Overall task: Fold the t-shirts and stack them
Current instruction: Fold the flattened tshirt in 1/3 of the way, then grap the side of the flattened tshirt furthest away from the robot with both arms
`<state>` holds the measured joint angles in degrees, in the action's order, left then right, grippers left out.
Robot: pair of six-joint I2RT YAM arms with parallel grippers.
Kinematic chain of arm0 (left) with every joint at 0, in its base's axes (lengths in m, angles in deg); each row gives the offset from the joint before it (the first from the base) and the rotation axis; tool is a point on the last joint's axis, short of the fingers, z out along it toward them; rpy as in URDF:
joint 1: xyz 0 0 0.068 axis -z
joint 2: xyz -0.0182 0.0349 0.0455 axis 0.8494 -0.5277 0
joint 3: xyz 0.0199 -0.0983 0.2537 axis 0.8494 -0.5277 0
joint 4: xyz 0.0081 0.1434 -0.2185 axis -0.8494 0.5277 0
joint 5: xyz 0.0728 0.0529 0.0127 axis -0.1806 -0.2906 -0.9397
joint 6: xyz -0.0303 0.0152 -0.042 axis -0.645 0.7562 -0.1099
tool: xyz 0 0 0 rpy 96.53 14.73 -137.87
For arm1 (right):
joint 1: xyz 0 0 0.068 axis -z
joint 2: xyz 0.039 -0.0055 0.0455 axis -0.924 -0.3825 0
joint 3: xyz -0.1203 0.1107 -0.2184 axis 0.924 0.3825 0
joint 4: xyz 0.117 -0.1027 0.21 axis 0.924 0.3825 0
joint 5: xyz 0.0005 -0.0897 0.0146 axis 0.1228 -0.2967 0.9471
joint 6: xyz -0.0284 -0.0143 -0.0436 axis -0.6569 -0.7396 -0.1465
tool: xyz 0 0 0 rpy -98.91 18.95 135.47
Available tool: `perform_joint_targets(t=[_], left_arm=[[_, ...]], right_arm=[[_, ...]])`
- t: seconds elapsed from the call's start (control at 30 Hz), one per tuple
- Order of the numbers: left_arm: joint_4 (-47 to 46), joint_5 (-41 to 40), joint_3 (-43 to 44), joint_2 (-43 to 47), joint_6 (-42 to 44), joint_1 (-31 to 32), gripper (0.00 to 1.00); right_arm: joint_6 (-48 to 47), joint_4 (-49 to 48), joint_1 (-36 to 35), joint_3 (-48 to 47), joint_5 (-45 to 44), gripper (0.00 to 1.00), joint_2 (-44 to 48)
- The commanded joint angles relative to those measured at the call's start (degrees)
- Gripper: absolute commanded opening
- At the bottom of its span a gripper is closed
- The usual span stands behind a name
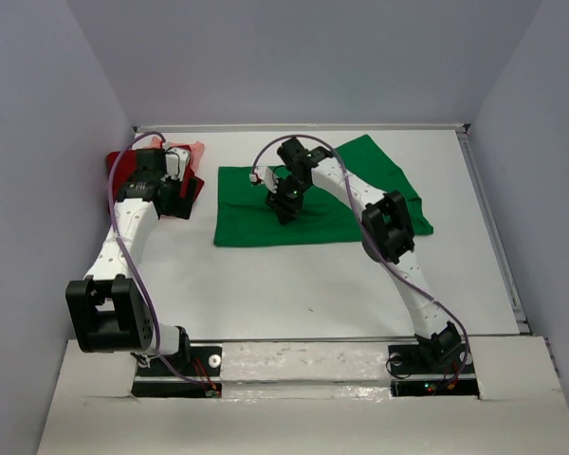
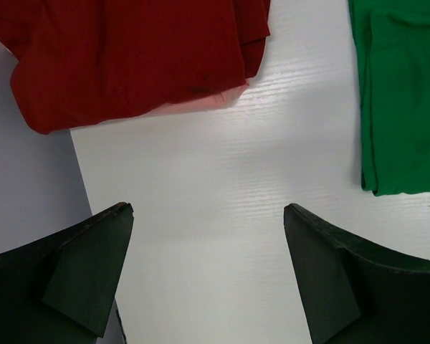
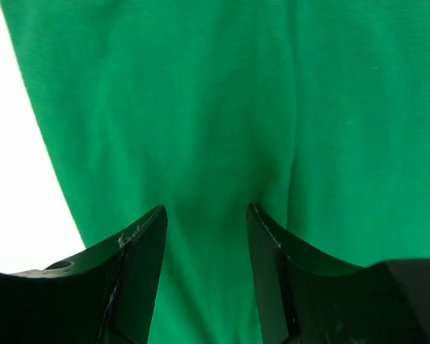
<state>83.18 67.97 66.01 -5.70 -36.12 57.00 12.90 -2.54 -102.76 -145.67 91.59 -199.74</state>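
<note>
The green shirt (image 1: pixel 256 223) lay spread on the table (image 1: pixel 294 294), mid-table and toward the far side. It was roughly flat, with one part reaching off to the far right. The right gripper (image 3: pixel 206 209) hung over its middle, pointing down. Its jaws stood about halfway apart with nothing clamped between them, and only green cloth showed through the gap. A soft crease ran up the cloth just right of that gap. Whether the fingertips touched the cloth could not be told. At the left edge of the right wrist view, bare table showed beside the shirt's edge. The red shirt (image 2: pixel 129 57) lay bunched in the far left corner against the wall (image 2: pixel 21 193). The pink shirt (image 2: pixel 201 104) was under it, showing as a thin strip along its near edge. The left gripper (image 2: pixel 208 209) hovered beside that pile with its jaws spread as wide as they went. It held nothing, and only bare white table lay between its fingers (image 2: pixel 86 272). In the left wrist view the red shirt was beyond the fingertips and apart from them. The green shirt's folded edge showed at the right, well clear of the red pile, with open table between them.
</note>
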Motion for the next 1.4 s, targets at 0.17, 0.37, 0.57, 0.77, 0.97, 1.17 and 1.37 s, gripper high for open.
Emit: perform_joint_targets(t=[0.17, 0.37, 0.57, 0.77, 0.97, 1.17, 1.37], left_arm=[[-0.23, 0.65, -0.17, 2.56, -0.43, -0.17, 0.99], [-0.23, 1.09, -0.43, 2.73, -0.43, -0.17, 0.99], [-0.05, 2.14, 0.45, 1.68, -0.61, -0.17, 0.99], [1.00, 5.13, 3.52, -0.26, -0.87, 0.27, 0.99], [1.18, 4.70, 4.75, -1.31, -0.87, 3.60, 0.99], [-0.31, 6.63, 4.75, -2.71, -0.43, 7.03, 0.99], [-0.67, 9.17, 11.15, -10.70, -0.87, 8.44, 0.99]], right_arm=[[0.19, -7.47, 0.00, 2.38, -4.21, 0.55, 4.61], [0.19, -11.52, 0.00, 3.97, -7.90, 0.55, 6.54], [0.98, -13.98, 0.00, 5.98, -11.49, 0.55, 13.47], [1.50, -17.06, 2.98, 4.94, -19.48, 0.56, 22.27], [5.01, -19.78, 12.90, 3.88, -34.34, 0.57, 25.26], [15.03, -19.26, 25.04, 10.80, -38.31, 0.57, 27.99], [22.51, -15.30, 32.51, 16.18, -33.75, 0.57, 29.22]])
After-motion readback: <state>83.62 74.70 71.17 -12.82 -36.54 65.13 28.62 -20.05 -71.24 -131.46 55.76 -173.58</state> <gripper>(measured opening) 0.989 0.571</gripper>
